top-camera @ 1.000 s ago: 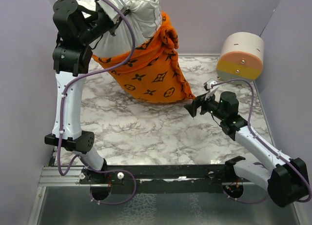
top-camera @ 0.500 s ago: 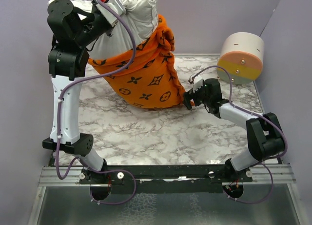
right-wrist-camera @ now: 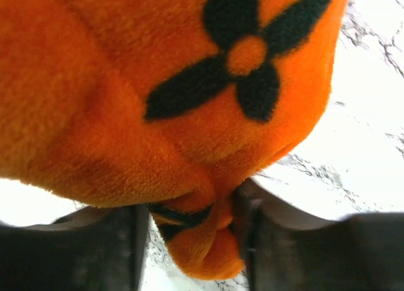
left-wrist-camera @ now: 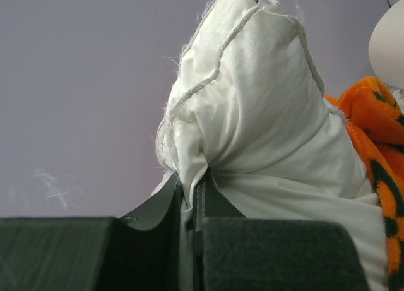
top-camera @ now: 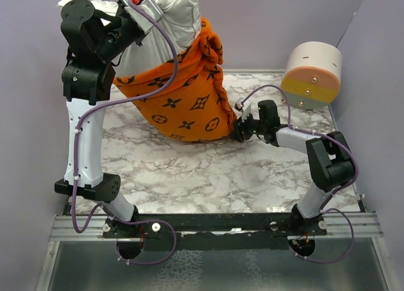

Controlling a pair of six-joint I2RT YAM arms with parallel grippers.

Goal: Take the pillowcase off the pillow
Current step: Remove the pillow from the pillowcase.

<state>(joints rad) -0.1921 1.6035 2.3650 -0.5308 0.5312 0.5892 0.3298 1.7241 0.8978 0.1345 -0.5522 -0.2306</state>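
**A:** What changed?

**B:** The right gripper came down to the low right corner of the pillowcase. Its jaws were spread wide a second ago and have narrowed. In the wrist view the orange corner sits between the fingers.

**A:** Clamped?

**B:** Can't tell. The cloth meets one finger, but the other side is in shadow. It may be pinched or still closing.

**A:** Left side?

**B:** The left gripper is pressed together on the white top edge of the pillow, high at the far left. It has barely moved.

**A:** Where's the pillow?

**B:** It hangs from that grip. The top is bare and the lower part is still inside the case. The case's bottom edge rests on the table.

**A:** Meaning?

**B:** Opposing holds are nearly set. Once the right one bites, pulling the two apart should strip the case. It only has a thin fold there, so I'd expect it could slip.
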